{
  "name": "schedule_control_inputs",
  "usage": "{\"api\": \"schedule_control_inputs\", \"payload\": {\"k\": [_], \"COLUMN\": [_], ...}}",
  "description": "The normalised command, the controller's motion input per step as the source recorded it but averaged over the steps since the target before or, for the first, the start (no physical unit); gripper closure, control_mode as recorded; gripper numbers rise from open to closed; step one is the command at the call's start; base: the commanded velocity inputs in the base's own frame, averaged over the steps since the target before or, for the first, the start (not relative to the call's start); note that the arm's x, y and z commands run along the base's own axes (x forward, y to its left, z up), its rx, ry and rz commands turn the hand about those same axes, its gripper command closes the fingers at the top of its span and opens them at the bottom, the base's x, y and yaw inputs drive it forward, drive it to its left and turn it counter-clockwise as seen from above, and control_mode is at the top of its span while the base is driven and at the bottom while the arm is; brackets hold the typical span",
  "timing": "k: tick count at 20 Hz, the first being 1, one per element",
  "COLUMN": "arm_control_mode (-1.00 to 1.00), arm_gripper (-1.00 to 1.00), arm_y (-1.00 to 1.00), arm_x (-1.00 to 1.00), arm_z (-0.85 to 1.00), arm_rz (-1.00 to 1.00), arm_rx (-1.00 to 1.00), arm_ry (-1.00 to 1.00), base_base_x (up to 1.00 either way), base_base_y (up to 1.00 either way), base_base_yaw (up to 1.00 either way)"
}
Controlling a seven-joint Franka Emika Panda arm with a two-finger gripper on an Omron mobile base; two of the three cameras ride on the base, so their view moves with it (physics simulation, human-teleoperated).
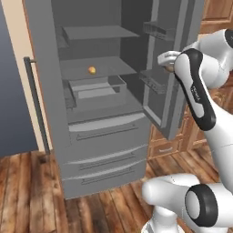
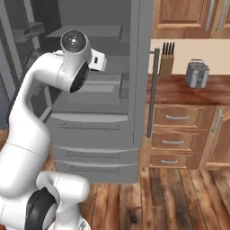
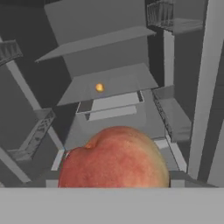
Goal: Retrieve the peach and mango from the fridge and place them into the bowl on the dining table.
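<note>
The fridge (image 1: pixel 91 113) stands with both upper doors swung wide, its grey shelves and door racks bare to the room. On the middle shelf, above a clear drawer (image 1: pixel 98 88), sits the mango (image 1: pixel 92 70), a small yellow-orange dot well back in the cabinet; the hand view catches it too (image 3: pixel 99 87), far off and tiny. The peach (image 3: pixel 114 158) is right up against the hand camera, large and reddish-pink with a paler blush, its stem dimple turned upward. It lies in front of the fridge opening, not on any shelf. The end effector (image 1: pixel 169 61) is out in front of the middle of the open fridge (short of both doors), and a sliver of something tan-orange shows under the white hand in the left base view. The finger tips themselves are hidden by the fruit, so I cannot tell for sure whether they are pinching it, though it looks carried. From the right side, the arm (image 2: pixel 54 90) bends high across the open fridge. Beyond the fridge's bar handle (image 2: pixel 152 92) a wooden bench (image 2: pixel 188 90) carries a knife block (image 2: pixel 167 58) and a toaster (image 2: pixel 197 73), with drawers below it and plank flooring underfoot.
</note>
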Motion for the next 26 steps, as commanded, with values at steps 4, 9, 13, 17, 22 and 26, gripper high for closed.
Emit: {"api": "schedule_control_inputs", "payload": {"k": [4,9,13,17,22,26], "arm_control_mode": [1.0,1.0,1.0,1.0,1.0,1.0], "arm_gripper": [1.0,1.0,1.0,1.0,1.0,1.0], "arm_y": [0.0,0.0,0.0,0.0,0.0,0.0], "arm_x": [0.0,0.0,0.0,0.0,0.0,0.0], "arm_z": [0.0,0.0,0.0,0.0,0.0,0.0], "arm_rz": [0.0,0.0,0.0,0.0,0.0,0.0], "arm_rx": [0.0,0.0,0.0,0.0,0.0,0.0], "arm_ry": [0.0,0.0,0.0,0.0,0.0,0.0], "base_base_x": [-0.87,-1.0,-1.0,-1.0,-1.0,-1.0], "base_base_y": [0.47,0.42,0.42,0.43,0.37,0.33], "base_base_yaw": [-0.59,-0.58,-0.57,-0.55,-0.51,-0.45]}}
